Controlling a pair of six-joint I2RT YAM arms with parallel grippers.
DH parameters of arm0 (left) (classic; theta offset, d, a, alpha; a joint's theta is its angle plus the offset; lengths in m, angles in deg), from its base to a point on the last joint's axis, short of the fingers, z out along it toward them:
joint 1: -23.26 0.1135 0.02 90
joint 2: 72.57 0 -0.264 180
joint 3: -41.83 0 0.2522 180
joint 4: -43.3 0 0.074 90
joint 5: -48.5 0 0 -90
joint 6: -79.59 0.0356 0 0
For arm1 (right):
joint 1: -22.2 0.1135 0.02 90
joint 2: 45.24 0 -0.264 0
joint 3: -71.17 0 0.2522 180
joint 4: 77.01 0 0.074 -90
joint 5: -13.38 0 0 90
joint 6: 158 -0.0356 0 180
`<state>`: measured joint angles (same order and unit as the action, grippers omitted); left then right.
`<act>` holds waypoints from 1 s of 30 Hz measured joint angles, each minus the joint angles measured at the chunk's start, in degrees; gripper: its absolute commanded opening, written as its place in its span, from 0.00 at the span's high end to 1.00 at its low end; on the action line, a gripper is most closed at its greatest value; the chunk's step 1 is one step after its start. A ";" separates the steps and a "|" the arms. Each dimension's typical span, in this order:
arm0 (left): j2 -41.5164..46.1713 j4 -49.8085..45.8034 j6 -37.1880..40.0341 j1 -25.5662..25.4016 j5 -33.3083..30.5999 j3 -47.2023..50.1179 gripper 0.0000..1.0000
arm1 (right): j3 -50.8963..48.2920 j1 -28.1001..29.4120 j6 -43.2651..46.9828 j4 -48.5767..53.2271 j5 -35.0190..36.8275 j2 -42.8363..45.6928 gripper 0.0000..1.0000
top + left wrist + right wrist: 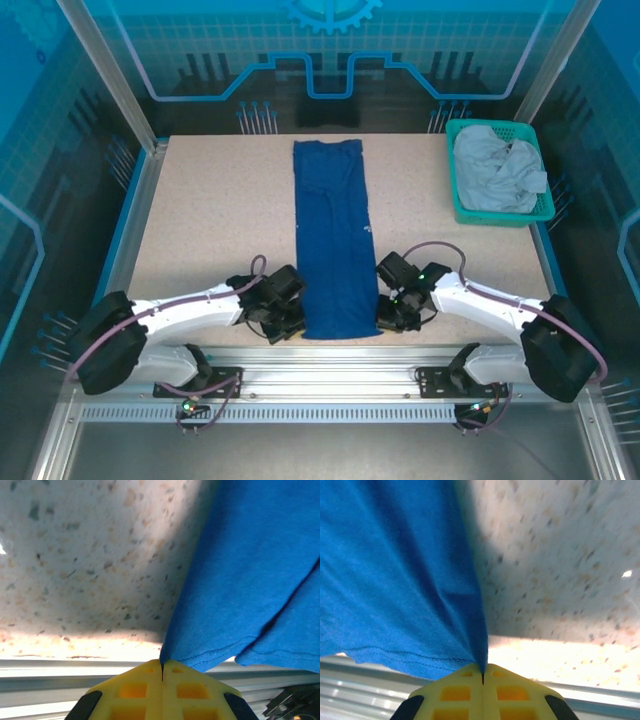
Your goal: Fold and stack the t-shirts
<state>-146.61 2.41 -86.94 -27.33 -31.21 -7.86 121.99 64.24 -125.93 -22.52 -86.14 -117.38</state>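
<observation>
My left gripper (162,666) is clenched on the near-left hem corner of the blue t-shirt (333,240); in the left wrist view the yellow fingers (137,690) meet edge to edge, and the stitched hem comes out of the seam between them. My right gripper (482,672) is clenched in the same manner on the near-right hem corner, with the cloth drawn to a point where the two pads meet. The blue t-shirt is folded into a long narrow strip. It lies lengthwise down the middle of the table (220,210), running from near the far edge to the near edge, where both grippers flank its end. The speckled tabletop shows beside the cloth in both wrist views. The grey t-shirt (495,175) lies crumpled inside the teal basket (500,217), which stands at the far right corner of the table, well apart from both arms.
</observation>
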 measured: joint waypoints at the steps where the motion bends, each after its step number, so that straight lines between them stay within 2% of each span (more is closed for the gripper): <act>1: 0.66 -0.04 0.00 -0.42 0.00 0.17 1.00 | -0.11 0.92 -0.44 0.02 -0.20 0.37 1.00; 9: 2.93 -0.72 -0.04 -0.90 -0.96 -0.17 1.00 | -0.07 1.31 -1.68 0.42 -0.33 1.18 1.00; 13: 3.91 -2.16 -0.35 0.46 -2.40 -1.92 1.00 | 2.71 -1.22 -1.49 2.23 -0.26 1.16 1.00; 19: 4.17 0.11 -1.03 8.48 -2.51 -4.37 1.00 | 10.01 -7.82 0.85 2.93 -0.59 -2.89 1.00; 30: -7.19 2.56 4.66 20.94 0.26 -17.97 1.00 | 31.91 -14.56 6.36 4.68 -1.05 -18.62 1.00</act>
<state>-153.80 4.96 -82.28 -6.39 -30.95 -25.82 153.90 49.69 -119.57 -17.85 -87.19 -136.00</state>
